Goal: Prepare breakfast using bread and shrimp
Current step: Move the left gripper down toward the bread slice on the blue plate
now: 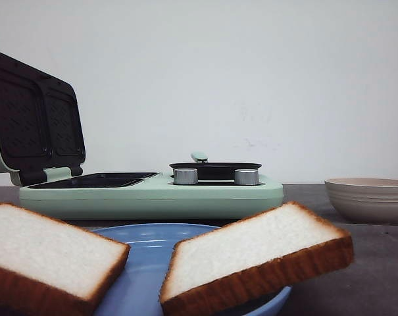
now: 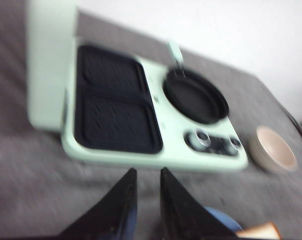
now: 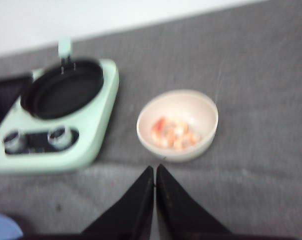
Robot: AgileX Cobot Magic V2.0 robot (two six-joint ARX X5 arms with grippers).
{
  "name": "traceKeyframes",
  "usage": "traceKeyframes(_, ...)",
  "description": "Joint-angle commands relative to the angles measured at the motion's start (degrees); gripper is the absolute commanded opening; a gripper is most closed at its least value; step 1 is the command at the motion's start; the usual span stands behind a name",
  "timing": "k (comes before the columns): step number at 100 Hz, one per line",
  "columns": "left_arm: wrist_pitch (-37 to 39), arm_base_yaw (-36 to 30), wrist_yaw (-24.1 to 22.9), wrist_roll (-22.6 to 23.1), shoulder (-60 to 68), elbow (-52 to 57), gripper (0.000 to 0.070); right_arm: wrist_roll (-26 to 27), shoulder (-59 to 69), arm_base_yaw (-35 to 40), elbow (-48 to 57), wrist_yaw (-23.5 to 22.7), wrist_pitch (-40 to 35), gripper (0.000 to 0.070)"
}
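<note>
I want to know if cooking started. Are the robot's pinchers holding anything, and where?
Nothing is held. The left gripper has a small empty gap, the right gripper is shut on nothing, and both hover over the grey table.

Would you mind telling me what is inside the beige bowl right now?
The bowl holds a small heap of orange-red and whitish shrimp on its floor. In the front view its wall hides the contents, and whatever lies beneath the heap cannot be seen.

No readable text, labels or numbers anywhere
</note>
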Motion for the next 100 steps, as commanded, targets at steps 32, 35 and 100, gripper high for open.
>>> traceKeyframes(32, -11.2, 0.1, 4.2, 6.8, 2.9, 2.8, 0.0003, -3.9, 1.2, 0.1, 2.0, -3.4, -3.5, 0.0004)
traceKeyframes(35, -11.5, 0.1, 4.6, 6.9, 2.9, 2.8, 0.0003, -4.0, 1.2, 0.1, 2.0, -4.1, -3.5, 0.0005)
traceKeyframes(100, -13.4, 0.1, 7.9, 6.2, 2.9, 2.8, 0.0514, -5.6, 1.2, 0.1, 2.0, -4.3, -2.8, 0.0352)
